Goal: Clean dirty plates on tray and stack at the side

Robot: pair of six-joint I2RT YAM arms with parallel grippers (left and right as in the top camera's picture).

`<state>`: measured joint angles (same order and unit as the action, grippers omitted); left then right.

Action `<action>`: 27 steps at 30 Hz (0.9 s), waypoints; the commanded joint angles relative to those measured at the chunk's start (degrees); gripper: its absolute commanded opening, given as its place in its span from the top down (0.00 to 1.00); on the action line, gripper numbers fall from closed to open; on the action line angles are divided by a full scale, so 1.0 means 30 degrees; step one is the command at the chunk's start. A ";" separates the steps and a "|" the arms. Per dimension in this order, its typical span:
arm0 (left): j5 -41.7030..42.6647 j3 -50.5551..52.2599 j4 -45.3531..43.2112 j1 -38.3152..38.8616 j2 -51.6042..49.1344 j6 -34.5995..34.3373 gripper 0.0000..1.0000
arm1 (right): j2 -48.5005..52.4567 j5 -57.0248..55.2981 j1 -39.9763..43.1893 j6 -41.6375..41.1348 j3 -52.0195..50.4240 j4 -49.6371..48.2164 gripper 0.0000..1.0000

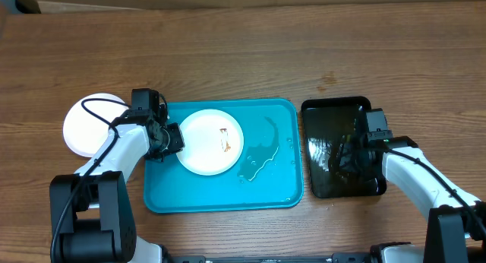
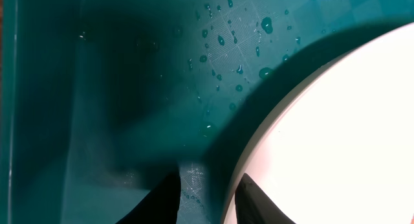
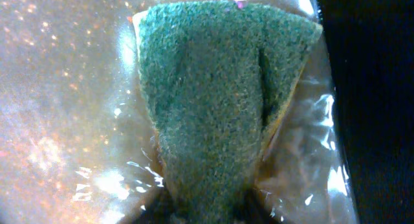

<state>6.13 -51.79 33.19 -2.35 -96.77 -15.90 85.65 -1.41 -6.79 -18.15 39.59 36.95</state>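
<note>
Straddling the left rim of the smeared white plate inside the turquoise tray with the left gripper, jaws apart. Squeezing the green sponge above the black tray with the right gripper, jaws clamped on it. Second white plate on the table, just left of the tray.

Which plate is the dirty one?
The white plate lying in the turquoise tray: it has a small brown smear right of its middle. The other plate, on the table left of the tray, looks clean white.
</note>
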 commanded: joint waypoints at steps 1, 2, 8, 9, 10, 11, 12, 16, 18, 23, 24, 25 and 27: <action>-0.0051 0.0000 0.0044 -0.0080 -0.0204 0.0444 0.70 | 0.0073 0.0357 -0.0022 0.0160 0.0219 0.0874 0.96; -0.0051 0.0000 0.0036 -0.0080 -0.0204 0.0444 0.70 | 0.0073 0.0342 -0.0022 0.0226 0.0612 0.1399 0.96; -0.0051 0.0000 0.0036 -0.0080 -0.0204 0.0452 0.69 | 0.0073 0.0029 -0.0022 0.0219 0.2142 0.2572 0.21; -0.0051 0.0000 0.0044 -0.0080 -0.0204 0.0452 0.69 | 0.0080 -0.0321 -0.0022 0.0219 0.2135 0.2361 0.18; -0.0051 0.0000 0.0044 -0.0080 -0.0204 0.0452 0.69 | 0.0080 -0.0903 -0.0022 0.0211 0.2120 0.2127 0.18; -0.0051 0.0000 0.0044 -0.0080 -0.0204 0.0452 0.69 | 0.0080 -0.1377 -0.0022 0.0211 0.2084 0.1931 0.18; -0.0051 -0.0007 0.0044 -0.0080 -0.0204 0.0452 0.69 | 0.0080 -0.1734 -0.0022 0.0204 0.2033 0.1741 0.18; -0.0051 -0.0007 0.0036 -0.0080 -0.0204 0.0444 0.69 | 0.0102 -0.1953 -0.0022 0.0204 0.1508 0.0794 0.17; -0.0051 0.0000 0.0036 -0.0080 -0.0204 0.0444 0.69 | 0.0102 -0.1953 -0.0022 0.0204 0.1027 0.0182 0.17; -0.0051 0.0000 0.0044 -0.0080 -0.0204 0.0452 0.69 | 0.0102 -0.1945 -0.0022 0.0204 -0.0007 -0.1137 0.32; -0.0051 0.0000 0.0036 -0.0080 -0.0204 0.0452 0.69 | 0.0102 -0.1945 -0.0022 0.0204 -0.0058 -0.1166 0.51; -0.0058 -0.0007 0.0036 -0.0080 -0.0204 0.0452 0.69 | 0.0109 -0.1938 -0.0022 0.0204 -0.0058 -0.1166 0.75; -0.0051 0.0000 0.0036 -0.0080 -0.0204 0.0452 0.69 | 0.0109 -0.1778 -0.0022 0.0211 -0.0058 -0.1231 0.93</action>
<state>6.15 -51.81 33.17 -2.35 -96.77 -15.92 85.82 -6.42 -6.79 -17.52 39.83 33.89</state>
